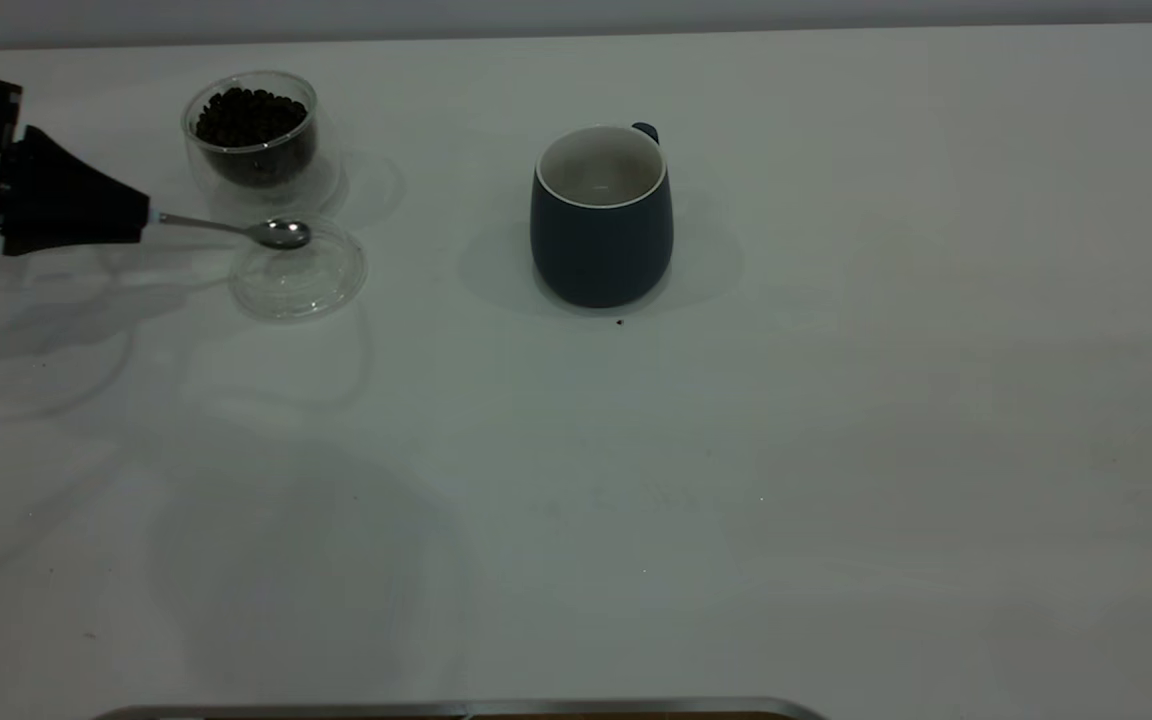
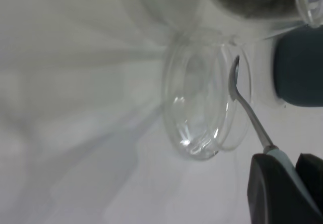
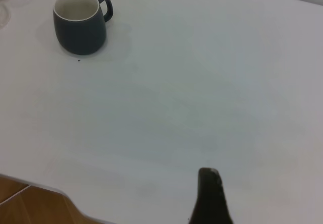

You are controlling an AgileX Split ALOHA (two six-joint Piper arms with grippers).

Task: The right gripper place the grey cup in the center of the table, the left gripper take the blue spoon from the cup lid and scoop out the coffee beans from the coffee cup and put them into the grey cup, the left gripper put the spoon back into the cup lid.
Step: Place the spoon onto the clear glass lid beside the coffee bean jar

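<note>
Exterior view: left claw (image 1: 141,220), clamped on the blue spoon (image 1: 236,229), holds its bowl over the cup lid (image 1: 298,275), handle-to-bowl axis pointing toward the grey cup (image 1: 602,215), coffee cup (image 1: 254,135) just behind.

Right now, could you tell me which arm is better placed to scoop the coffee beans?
Left. Its pincer already holds the blue spoon over the cup lid, beside the coffee cup. The right pincer is far off, past the grey cup.
</note>
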